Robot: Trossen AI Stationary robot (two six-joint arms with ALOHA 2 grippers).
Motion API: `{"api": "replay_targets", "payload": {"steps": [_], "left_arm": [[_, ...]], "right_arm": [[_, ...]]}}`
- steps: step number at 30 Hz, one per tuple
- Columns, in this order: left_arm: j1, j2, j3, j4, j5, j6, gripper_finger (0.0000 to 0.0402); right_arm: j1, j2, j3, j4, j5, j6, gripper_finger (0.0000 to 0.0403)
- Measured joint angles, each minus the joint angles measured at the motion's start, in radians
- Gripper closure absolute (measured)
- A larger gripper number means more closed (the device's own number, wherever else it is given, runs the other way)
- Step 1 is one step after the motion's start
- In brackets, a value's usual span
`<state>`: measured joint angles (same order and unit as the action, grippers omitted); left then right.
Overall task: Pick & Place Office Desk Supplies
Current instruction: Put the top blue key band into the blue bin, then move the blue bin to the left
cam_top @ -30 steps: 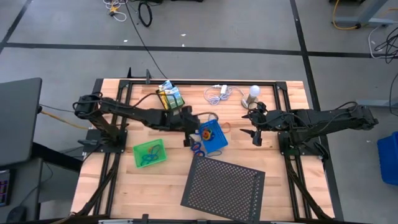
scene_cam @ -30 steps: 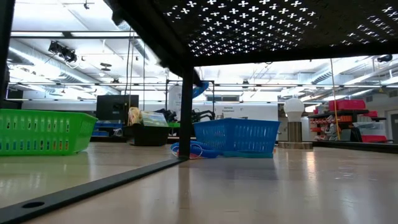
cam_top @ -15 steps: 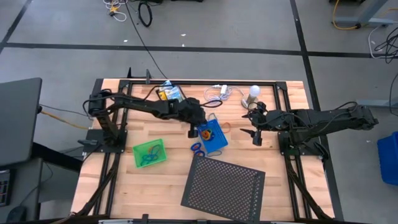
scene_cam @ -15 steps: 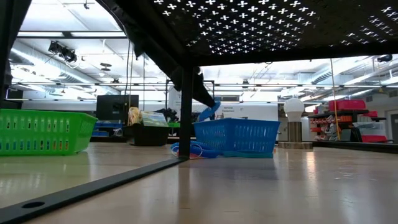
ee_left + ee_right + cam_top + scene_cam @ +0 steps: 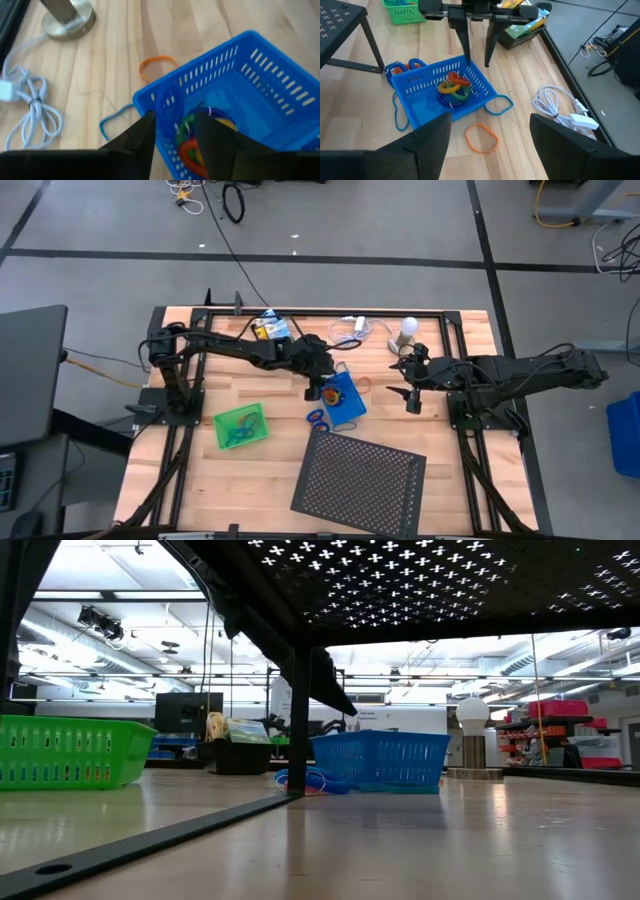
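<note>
Left gripper (image 5: 476, 47) hovering over the blue tray (image 5: 340, 399), fingers parted and holding nothing.

Hanging just above the tray's rim, with coloured loops (image 5: 453, 90) lying inside; orange loop (image 5: 481, 138) and blue loop (image 5: 114, 121) resting on the table (image 5: 230, 480) just beside it. Green tray (image 5: 241, 426) sitting well apart. Right gripper (image 5: 408, 392) waiting near the bulb (image 5: 406, 328), fingers spread wide, gripping nothing.

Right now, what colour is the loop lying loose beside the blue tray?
Orange loop, clearest in the right wrist view.
</note>
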<state>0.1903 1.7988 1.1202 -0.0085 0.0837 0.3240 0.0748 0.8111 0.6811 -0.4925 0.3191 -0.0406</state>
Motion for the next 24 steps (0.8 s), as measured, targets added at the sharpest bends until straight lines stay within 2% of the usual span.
{"api": "replay_targets", "payload": {"steps": [3,5,9,11,24], "left_arm": [[-0.007,0.0,0.0,0.015,0.019,0.002,0.0258],[-0.008,0.0,0.007,-0.014,0.046,0.001,0.0276],[-0.008,-0.001,0.028,-0.124,0.068,0.002,0.0366],[-0.006,-0.001,0.028,-0.156,0.074,0.004,0.039],[-0.002,0.007,0.03,-0.235,0.073,0.035,0.0399]], "right_arm": [[-0.005,0.0,0.0,-0.002,0.0,0.002,0.0124],[-0.008,0.0,0.0,-0.007,0.0,0.002,0.0124],[-0.011,0.0,0.0,-0.012,0.0,0.009,0.0124],[-0.011,0.0,0.0,-0.012,0.0,0.01,0.0124],[-0.011,0.0,0.0,-0.011,0.0,0.005,0.0124]]}}
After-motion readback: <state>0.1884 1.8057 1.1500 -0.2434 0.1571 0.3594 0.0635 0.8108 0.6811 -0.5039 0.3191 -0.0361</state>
